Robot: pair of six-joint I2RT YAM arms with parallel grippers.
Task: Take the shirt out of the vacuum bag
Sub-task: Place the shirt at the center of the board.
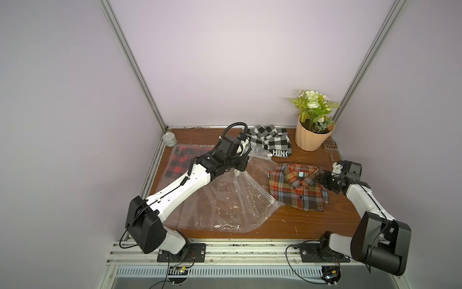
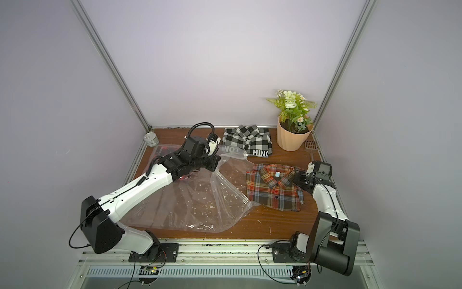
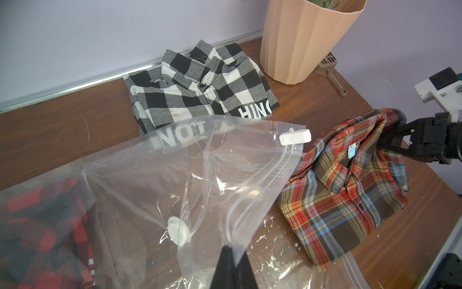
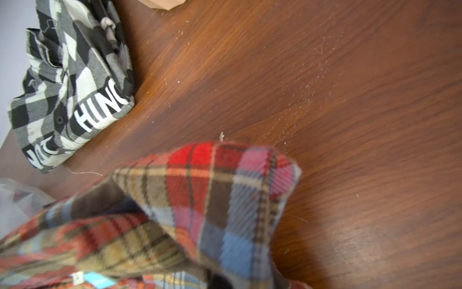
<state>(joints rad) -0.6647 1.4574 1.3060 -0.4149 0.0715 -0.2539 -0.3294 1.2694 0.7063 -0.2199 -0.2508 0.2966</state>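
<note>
The clear vacuum bag (image 1: 225, 205) (image 2: 190, 205) lies crumpled across the middle of the wooden table. My left gripper (image 1: 237, 172) (image 3: 231, 250) is shut on the bag's zip edge and holds that edge raised. The white valve disc (image 3: 178, 229) and the white slider (image 3: 295, 137) both show. The shirt (image 1: 297, 186) (image 2: 273, 186), an orange, blue and brown plaid, lies folded on the table just right of the bag's mouth, outside it. My right gripper (image 1: 320, 174) (image 3: 390, 142) is shut on the shirt's far shoulder, lifting a fold (image 4: 212, 195) that hides its jaws.
A black-and-white checked shirt (image 1: 271, 141) lies at the back. A red-and-black checked garment (image 1: 183, 160) sits under clear plastic at the left. A peach flower pot (image 1: 312, 137), a brown scoop (image 1: 330, 147) and a tin can (image 1: 170, 139) stand along the back.
</note>
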